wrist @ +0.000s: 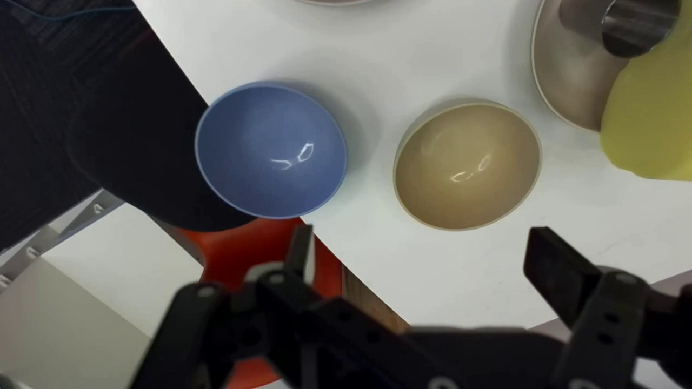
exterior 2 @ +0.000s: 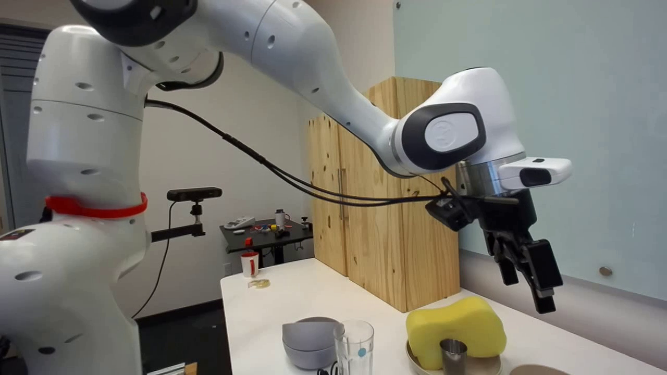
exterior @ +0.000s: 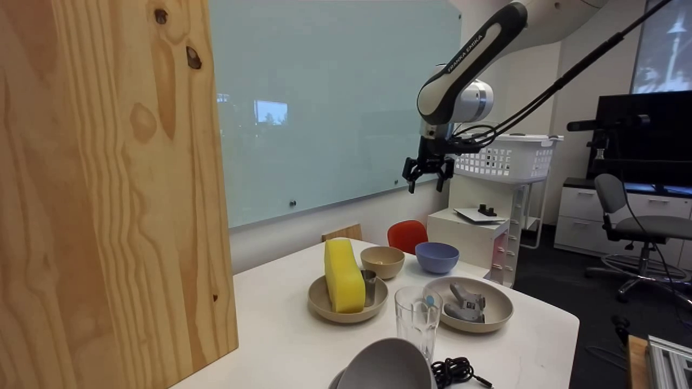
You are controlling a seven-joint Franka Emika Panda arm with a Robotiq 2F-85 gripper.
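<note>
You are holding the tool (exterior: 425,186) wide open well above the level of the bench (exterior: 270,324), its jaws gripping nothing. In the wrist view, the tan bowl (wrist: 467,167) is sitting below the tool, ahead of the jaws' gap; the blue bowl (wrist: 270,151) is resting toward the tool's left. Toward its right, the yellow sponge (wrist: 654,124) is standing beside the metal cup (wrist: 640,27) in the beige dish (wrist: 576,78).

I was in an office-like lab, to judge by the pale-green glass wall board (exterior: 335,108), flat black monitor (exterior: 662,138), grey wheeled swivel chair (exterior: 667,227) and mounted black bar-shaped camera (exterior 2: 194,194).
</note>
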